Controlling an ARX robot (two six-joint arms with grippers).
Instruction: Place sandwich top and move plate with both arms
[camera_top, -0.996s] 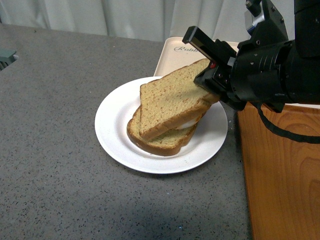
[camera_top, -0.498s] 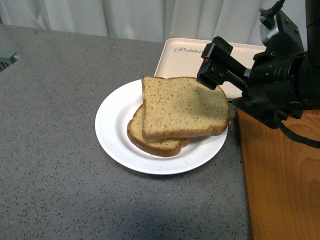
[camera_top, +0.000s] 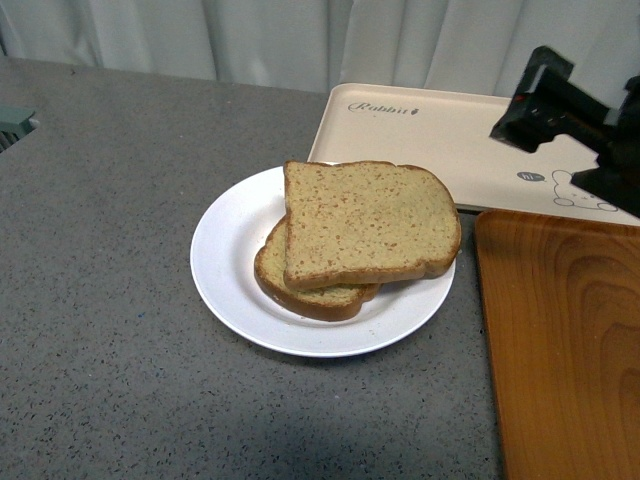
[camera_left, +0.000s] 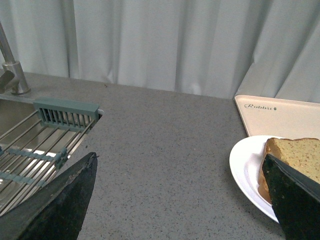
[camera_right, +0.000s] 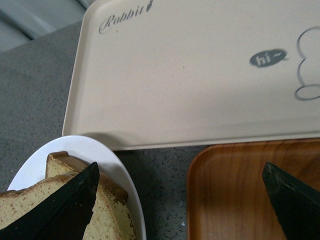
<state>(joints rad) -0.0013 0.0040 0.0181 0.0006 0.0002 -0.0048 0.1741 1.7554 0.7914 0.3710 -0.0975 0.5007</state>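
**Front view:** the sandwich top (camera_top: 365, 222) lies flat on the lower slice (camera_top: 310, 297) on the plate (camera_top: 225, 262), which sits mid-worktop (camera_top: 110, 320). One second ago the sandwich top hung tilted in the right gripper (camera_top: 530, 100). That gripper has since drawn back above the beige tray (camera_top: 430, 135), clear of the bread. The orange tray (camera_top: 560, 350) lies to the right.

**Left wrist view:** the left gripper (camera_left: 175, 205) is spread wide and empty, with the plate's edge near one finger. This view shows the sink (camera_left: 20, 137), its teal rack (camera_left: 65, 112) and the faucet (camera_left: 12, 75).

**Right wrist view:** the right gripper's fingers (camera_right: 65, 210) stand wide apart, holding nothing, over the place where the two trays meet.
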